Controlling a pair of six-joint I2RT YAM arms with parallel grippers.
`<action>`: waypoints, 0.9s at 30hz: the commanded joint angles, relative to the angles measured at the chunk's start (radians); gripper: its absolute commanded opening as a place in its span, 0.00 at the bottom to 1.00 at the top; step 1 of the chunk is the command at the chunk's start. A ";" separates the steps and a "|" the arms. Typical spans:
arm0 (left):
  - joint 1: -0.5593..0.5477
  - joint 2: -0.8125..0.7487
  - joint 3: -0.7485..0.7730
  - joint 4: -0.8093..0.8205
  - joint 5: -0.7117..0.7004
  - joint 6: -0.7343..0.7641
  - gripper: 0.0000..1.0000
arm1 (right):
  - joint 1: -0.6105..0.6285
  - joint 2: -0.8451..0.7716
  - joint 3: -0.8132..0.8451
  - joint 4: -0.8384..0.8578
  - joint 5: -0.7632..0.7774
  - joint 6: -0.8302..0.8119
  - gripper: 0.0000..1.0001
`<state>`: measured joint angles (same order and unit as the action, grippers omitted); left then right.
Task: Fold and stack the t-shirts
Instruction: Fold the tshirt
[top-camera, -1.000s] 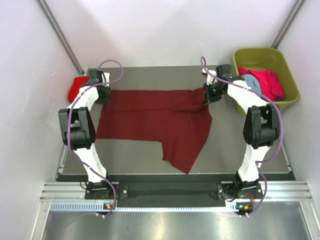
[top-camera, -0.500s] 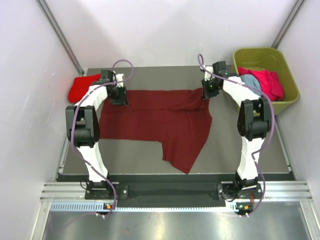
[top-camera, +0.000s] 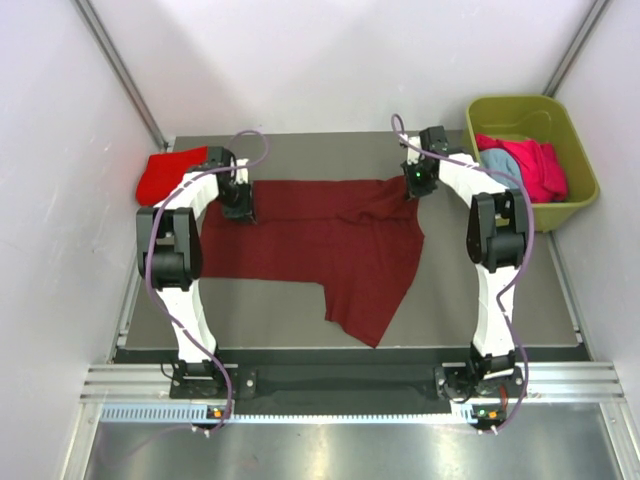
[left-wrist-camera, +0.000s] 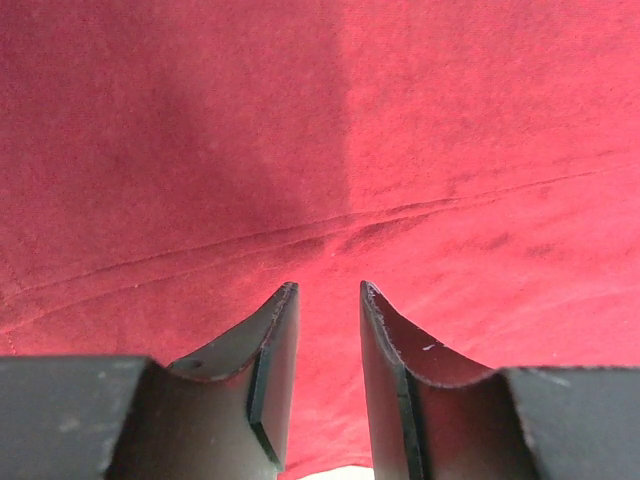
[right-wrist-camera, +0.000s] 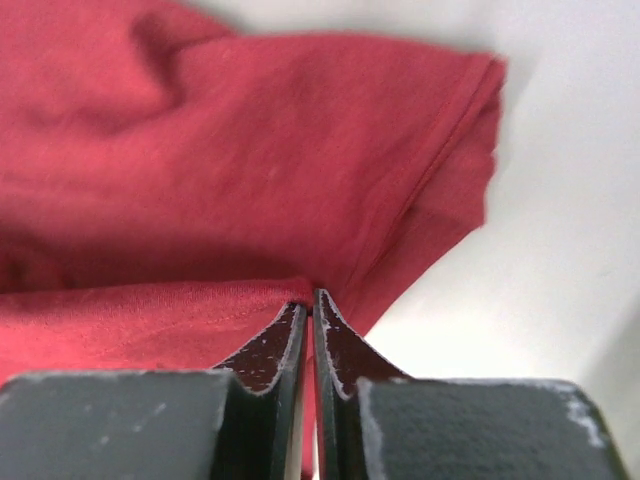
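Carefully draw the maroon t-shirt, spread flat across mid-frame, by its upper-right corner. Reaching far up-frame with elbows bent: left gripper parted over upper-left cloth; right gripper pinched shut on upper-right hem.

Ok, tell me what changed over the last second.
The left gripper slid to its right along the far edge of the maroon t-shirt, jaws open, gripping nothing. The right gripper, shut on that shirt's far right corner, edged slightly away from the bases. The shirt's outline, the red t-shirt and the tub stayed put.
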<state>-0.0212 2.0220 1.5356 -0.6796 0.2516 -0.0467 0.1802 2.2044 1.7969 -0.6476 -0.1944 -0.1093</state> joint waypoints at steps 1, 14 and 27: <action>0.004 -0.005 -0.003 -0.018 -0.015 -0.002 0.35 | 0.015 0.003 0.084 0.045 0.046 -0.004 0.15; 0.012 -0.013 -0.055 -0.005 0.005 -0.022 0.34 | 0.195 -0.448 -0.275 0.143 -0.064 -0.196 0.45; 0.012 -0.029 -0.048 -0.005 0.002 -0.030 0.33 | 0.255 -0.141 -0.062 -0.017 -0.145 -0.207 0.31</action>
<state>-0.0139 2.0220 1.4849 -0.6926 0.2497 -0.0723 0.4343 2.0411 1.6390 -0.6174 -0.3195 -0.2882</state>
